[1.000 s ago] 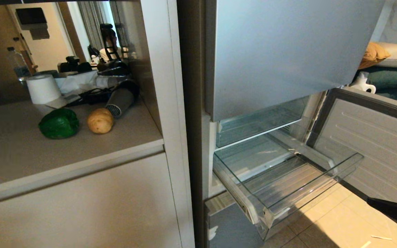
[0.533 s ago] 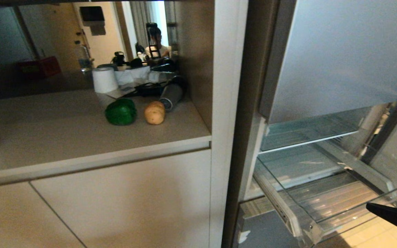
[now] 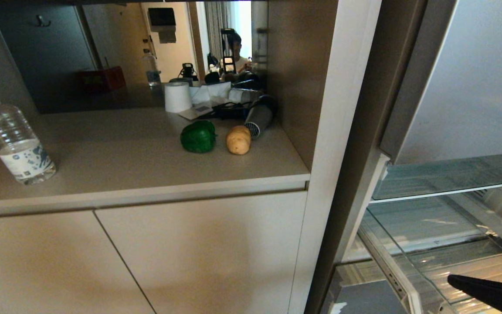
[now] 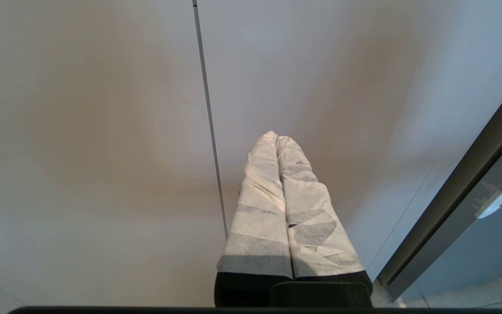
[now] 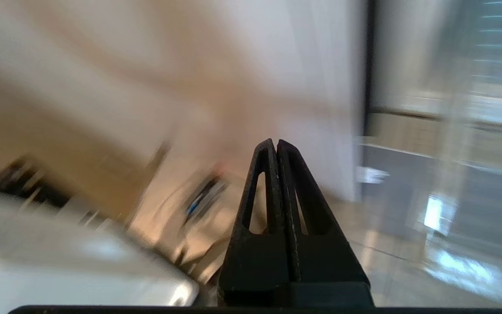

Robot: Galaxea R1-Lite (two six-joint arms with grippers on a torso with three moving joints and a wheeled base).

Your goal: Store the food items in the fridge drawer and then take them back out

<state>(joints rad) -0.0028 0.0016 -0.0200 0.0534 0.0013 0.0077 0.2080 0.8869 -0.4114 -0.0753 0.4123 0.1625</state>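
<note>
**Head view: food on the bench, drawer pulled out, both hands empty**

Head view shows the green bell pepper (image 3: pixel 198 137) and the tan bun-like lump (image 3: pixel 238 139) side by side on the bench (image 3: pixel 116 170), close together, towards its back right corner. Just behind the lump lies a grey hair dryer (image 3: pixel 257 118), its ribbed nozzle facing forward and nearly touching the lump. Further back, against the mirrored rear wall, stand a white paper roll (image 3: pixel 178 97), crumpled tissue and a tangle of dark cable. A clear water bottle (image 3: pixel 13 140) stands upright near the left edge of the bench, well apart from the food. A person is reflected in the mirror.

A pale vertical cabinet panel (image 3: pixel 334 157) at the right edge of the bench separates the food from the fridge. Beyond it the clear fridge drawer (image 3: pixel 425 261) is pulled out under a glass shelf (image 3: pixel 442 179), beneath the silver-blue door panel (image 3: pixel 473 78); nothing lies in the part of the drawer that shows.

The right hand (image 3: pixel 453 279) reaches in at the lower right, its dark tip over the drawer, fingers pressed together and holding nothing. The left hand (image 4: pixel 276 136), wrapped in pale tape, is closed and empty, pointing at the cabinet door (image 4: pixel 103 131) below the bench.
</note>
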